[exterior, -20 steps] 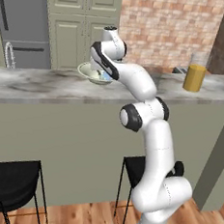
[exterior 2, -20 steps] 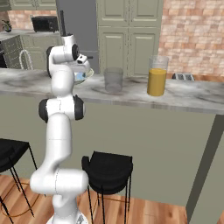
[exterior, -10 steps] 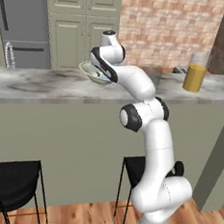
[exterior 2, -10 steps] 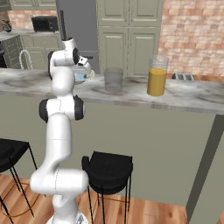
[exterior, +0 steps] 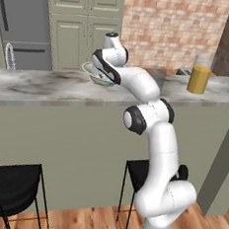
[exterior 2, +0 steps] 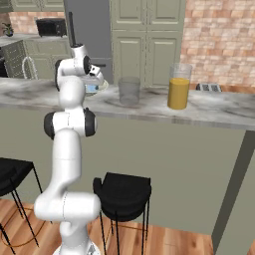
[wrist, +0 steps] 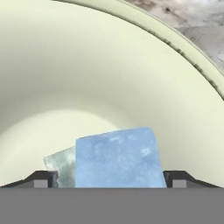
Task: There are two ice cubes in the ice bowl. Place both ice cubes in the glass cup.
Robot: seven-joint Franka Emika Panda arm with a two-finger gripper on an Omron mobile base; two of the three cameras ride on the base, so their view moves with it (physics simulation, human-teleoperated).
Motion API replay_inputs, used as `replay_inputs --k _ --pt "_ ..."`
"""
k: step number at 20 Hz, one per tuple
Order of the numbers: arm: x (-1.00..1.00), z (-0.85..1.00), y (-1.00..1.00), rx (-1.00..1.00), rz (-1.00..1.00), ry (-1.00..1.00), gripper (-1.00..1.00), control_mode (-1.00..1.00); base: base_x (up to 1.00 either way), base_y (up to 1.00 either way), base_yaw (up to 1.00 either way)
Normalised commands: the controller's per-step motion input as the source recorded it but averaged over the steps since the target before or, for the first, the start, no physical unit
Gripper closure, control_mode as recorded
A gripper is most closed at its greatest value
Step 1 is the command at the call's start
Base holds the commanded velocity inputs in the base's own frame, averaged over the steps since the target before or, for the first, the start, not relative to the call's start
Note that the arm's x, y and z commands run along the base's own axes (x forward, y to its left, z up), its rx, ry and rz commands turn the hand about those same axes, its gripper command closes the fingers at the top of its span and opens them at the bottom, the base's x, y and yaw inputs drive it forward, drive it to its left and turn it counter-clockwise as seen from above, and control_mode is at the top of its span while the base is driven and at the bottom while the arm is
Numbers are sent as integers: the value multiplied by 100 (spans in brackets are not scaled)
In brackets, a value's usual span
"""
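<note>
Reaching down into the ice bowl (wrist: 131, 65), gripper (wrist: 109, 177) with fingers spread wide either side of a pale-blue ice cube (wrist: 118, 159), not yet clenched on it. Second ice cube (wrist: 61, 168), greyer, lies just beside and partly behind the first on the bowl's floor. Bowl sits on the marble counter (exterior 2: 209, 112). Glass cup (exterior 2: 129, 90) stands to the right of the bowl, glass of orange juice (exterior 2: 178, 86) farther right. No readable writing or labels on any item.
</note>
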Motion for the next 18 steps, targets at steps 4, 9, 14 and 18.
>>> replay_inputs --k 4,9,14,18 --pt "-42 0 -20 0 0 0 100 -100 0 0 0" --pt "-72 18 -39 0 0 0 100 -100 0 0 0" --pt "-54 67 -21 0 -4 0 100 -100 0 0 0" --pt "-75 60 -42 0 -9 2 100 -100 0 0 0"
